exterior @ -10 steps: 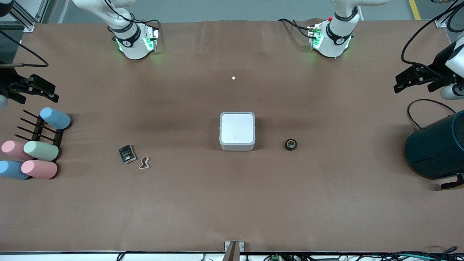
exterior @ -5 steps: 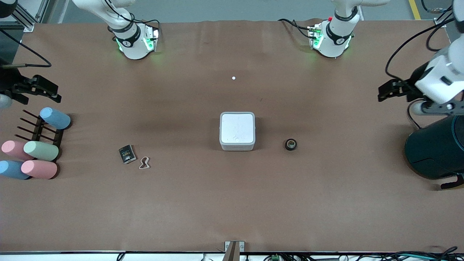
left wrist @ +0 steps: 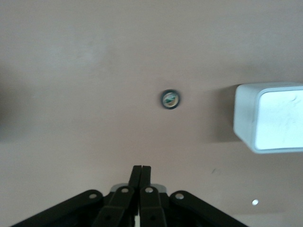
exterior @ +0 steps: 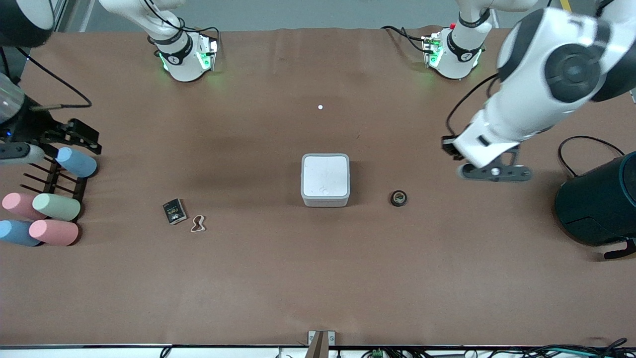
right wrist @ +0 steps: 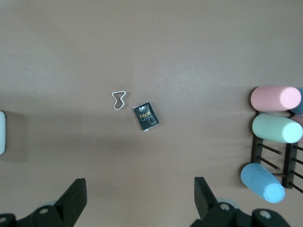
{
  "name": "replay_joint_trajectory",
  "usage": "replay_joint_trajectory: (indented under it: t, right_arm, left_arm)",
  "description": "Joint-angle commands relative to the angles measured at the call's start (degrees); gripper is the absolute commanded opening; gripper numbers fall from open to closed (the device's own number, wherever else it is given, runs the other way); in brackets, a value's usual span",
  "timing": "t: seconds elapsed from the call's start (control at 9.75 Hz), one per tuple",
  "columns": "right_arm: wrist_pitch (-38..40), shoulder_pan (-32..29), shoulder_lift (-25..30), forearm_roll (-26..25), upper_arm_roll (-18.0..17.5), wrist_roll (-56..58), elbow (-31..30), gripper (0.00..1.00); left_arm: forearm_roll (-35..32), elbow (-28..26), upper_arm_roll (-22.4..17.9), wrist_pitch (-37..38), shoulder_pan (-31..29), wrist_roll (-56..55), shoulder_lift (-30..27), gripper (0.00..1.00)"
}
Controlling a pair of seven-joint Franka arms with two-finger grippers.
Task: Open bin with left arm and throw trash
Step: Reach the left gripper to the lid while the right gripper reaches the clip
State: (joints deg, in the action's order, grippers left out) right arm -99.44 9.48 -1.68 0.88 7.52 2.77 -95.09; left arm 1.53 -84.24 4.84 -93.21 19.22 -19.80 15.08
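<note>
Surface: brown matte table cover (exterior: 318, 278), wrinkled near the arm bases.
Landmark: small square white-grey plastic bin with rounded corners (exterior: 325, 179), lid flat and shut, at mid-table.
Tape: small black tape roll (exterior: 398, 198), on the cover beside the bin toward the left arm's end, apart from it.
Packet: black printed packet (exterior: 174, 211), toward the right arm's end from the bin, well apart, slightly nearer the front camera.
Band: whitish rubber-band loop (exterior: 198, 223), just beside the packet, between packet and bin.
Left gripper: black two-finger left gripper (left wrist: 141, 176), fingers pressed together, holding nothing, up over bare cover toward the left arm's end from the tape roll.
Right gripper: black right gripper (right wrist: 140, 201), fingers spread wide, empty, over the blue pastel cylinder (exterior: 76, 162) on the dark peg rack (exterior: 54, 181).
Container: large dark teal round container (exterior: 598, 204), at the left arm's end of the table.
</note>
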Motion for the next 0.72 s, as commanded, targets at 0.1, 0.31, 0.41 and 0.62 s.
replay_joint_trajectory:
  t: [0.1,0.31,0.41,0.62]
  right_arm:
    - [-8.37,2.91,-0.69,0.97,0.13,-0.39,-7.46,0.99]
    - [-14.96,4.75,-4.97,4.11,0.22,-0.48,-10.11,0.97]
    - [-16.82,5.37,-8.83,7.87,0.22,-0.40,-9.85,0.97]
    - [-22.10,7.73,-14.47,11.25,0.30,-0.13,-9.15,0.97]
  left_arm:
    - [1.02,2.67,-0.18,-7.14,7.74,-10.49,7.58,0.00]
    - [1.02,5.30,-0.27,-12.58,11.17,-13.23,13.11,0.00]
    - [0.93,5.83,-0.27,-16.27,13.11,-16.03,15.57,0.00]
    - [0.93,6.27,-0.27,-23.57,14.88,-18.95,19.62,0.00]
